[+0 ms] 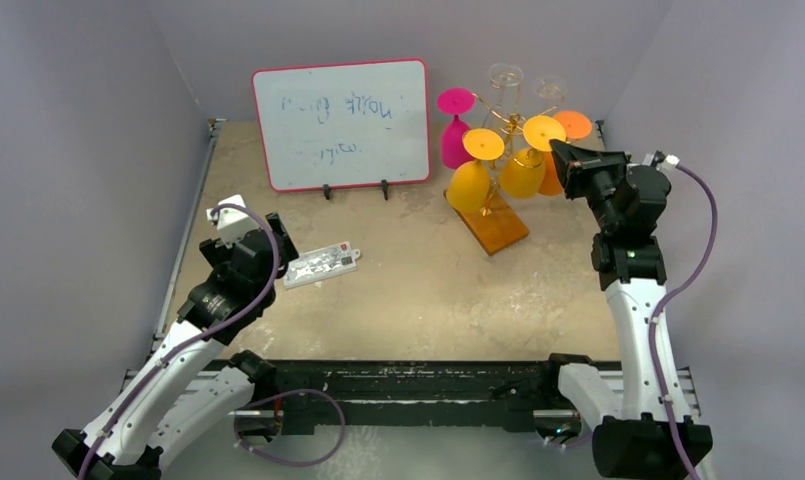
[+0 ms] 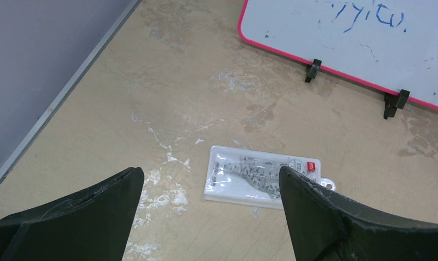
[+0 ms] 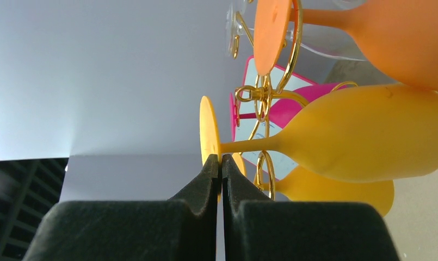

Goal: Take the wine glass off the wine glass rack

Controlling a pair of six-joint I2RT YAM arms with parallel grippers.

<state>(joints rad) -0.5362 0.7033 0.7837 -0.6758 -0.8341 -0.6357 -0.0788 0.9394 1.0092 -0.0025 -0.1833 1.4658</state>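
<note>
Grey walls box a scuffed table bearing the wine glass rack.

You're looking down from six o'clock overhead; the left wrist view is sharing the whiteboard at eleven o'clock, and the right wrist view is crowding the wine glass rack at one o'clock.

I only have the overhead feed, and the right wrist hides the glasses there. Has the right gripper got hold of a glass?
Observer: Yes. In the right wrist view the right gripper is shut, fingers pressed together with the thin foot of a glass between them.
Operator: Where are the tips?
Observer: Right beside the thin stem of a yellow wine glass, gripping its round foot.
Operator: And the left arm?
Observer: The left gripper is open, pointed toward a clear plastic packet lying on the table.
</note>
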